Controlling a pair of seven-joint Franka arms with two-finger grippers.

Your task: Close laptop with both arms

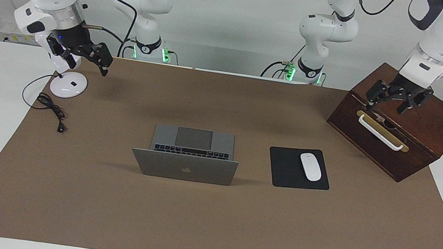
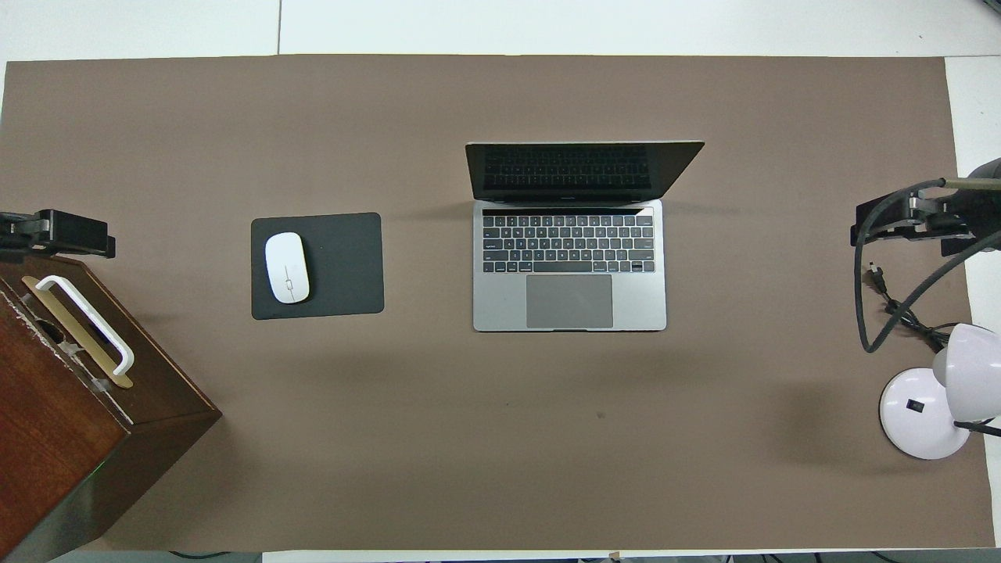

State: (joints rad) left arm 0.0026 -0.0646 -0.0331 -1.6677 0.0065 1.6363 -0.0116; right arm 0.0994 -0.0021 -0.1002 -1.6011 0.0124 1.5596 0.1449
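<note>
The silver-grey laptop [image 1: 184, 167] stands open in the middle of the brown mat, its lid raised and its apple logo turned away from the robots. Its black keys and grey trackpad show in the overhead view [image 2: 569, 266]. My left gripper [image 1: 387, 106] hangs open and empty over the wooden box at the left arm's end of the table, and it also shows in the overhead view [image 2: 55, 233]. My right gripper [image 1: 88, 61] hangs open and empty near the lamp at the right arm's end, and shows in the overhead view too [image 2: 907, 220]. Both grippers are well apart from the laptop.
A black mouse pad [image 1: 285, 169] with a white mouse [image 1: 310, 167] lies beside the laptop toward the left arm's end. A dark wooden box [image 1: 416, 140] has a white handle [image 1: 379, 132]. A white desk lamp [image 2: 923, 410] and its black cable [image 1: 50, 110] lie at the right arm's end.
</note>
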